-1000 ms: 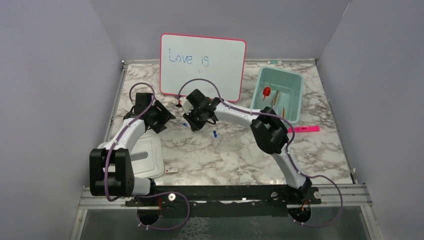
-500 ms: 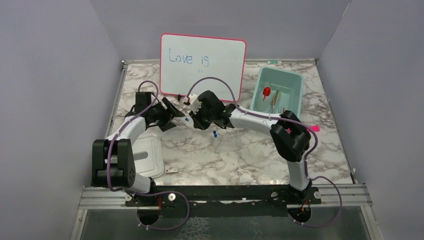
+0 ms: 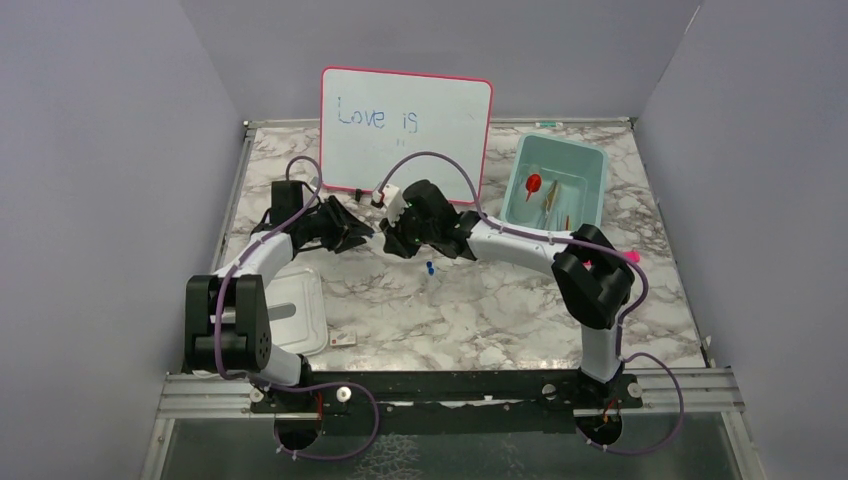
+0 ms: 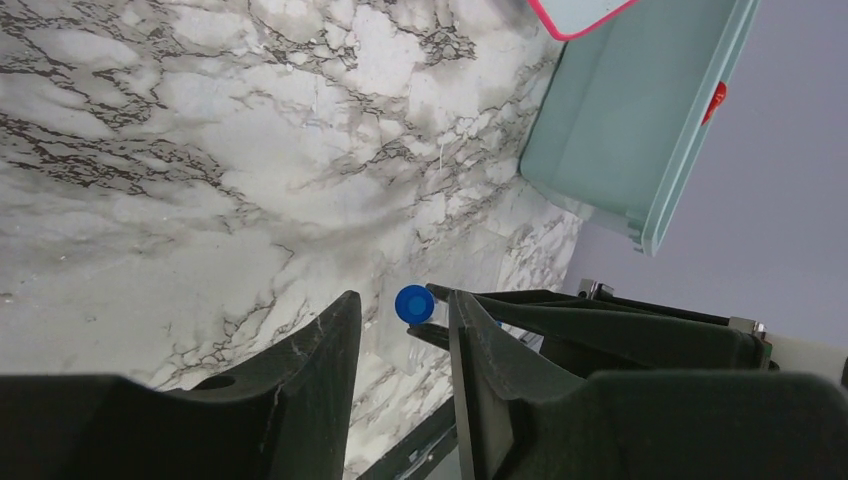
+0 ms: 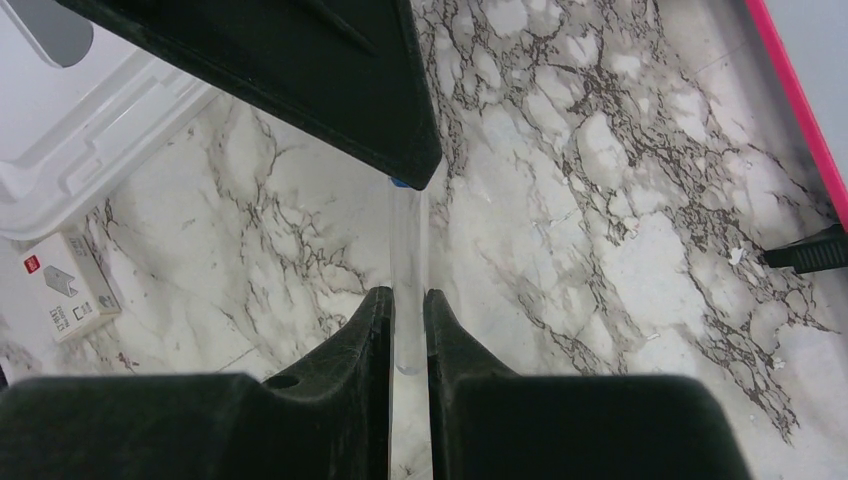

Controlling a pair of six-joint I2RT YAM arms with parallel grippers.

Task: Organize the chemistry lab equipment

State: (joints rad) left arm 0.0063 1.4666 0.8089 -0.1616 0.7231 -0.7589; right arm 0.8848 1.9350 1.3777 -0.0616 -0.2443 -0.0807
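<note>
Clamping clear cylindrical tube [image 5: 408, 240] | right end effector [image 5: 408, 296] | round blue cap [image 4: 413, 303]

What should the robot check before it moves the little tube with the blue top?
1. Right pincer shut on the blue-capped tube: ok.
2. The tube's blue cap sits between the left pincer fingers: ok.
3. Left pincer squeezing the cap: not ok, a gap shows beside it.
4. Second tube lying on the table, apart from both pincers: ok.
5. Teal bin has bare floor left: ok.
6. Anything inside the held tube: cannot tell.
</note>
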